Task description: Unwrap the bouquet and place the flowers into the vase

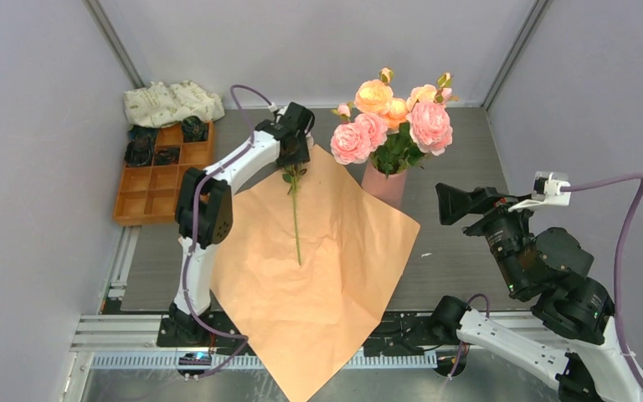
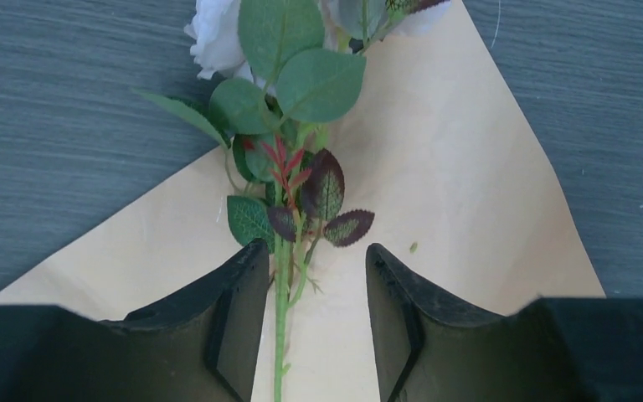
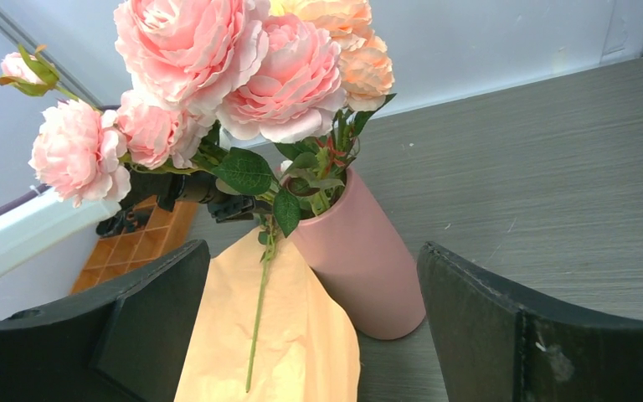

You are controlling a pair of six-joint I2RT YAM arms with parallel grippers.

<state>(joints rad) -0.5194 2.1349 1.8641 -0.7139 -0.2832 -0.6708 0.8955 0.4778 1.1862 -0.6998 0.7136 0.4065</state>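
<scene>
At the far corner of the peach paper (image 1: 335, 251), the left gripper (image 2: 316, 251) hovers, jaws apart either side of a lone stem (image 2: 280, 335) lying flat. To its right, roses (image 1: 393, 117) stand in the pink vase (image 1: 385, 186). The right gripper (image 3: 312, 249) gapes wide and empty nearby.

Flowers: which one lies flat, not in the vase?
The lone stem on the peach paper, at the left gripper; the other blooms stand in the pink vase.

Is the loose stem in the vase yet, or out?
Out. The stem lies flat on the spread paper, beside the vase; the left gripper's jaws stand open around it.
</scene>
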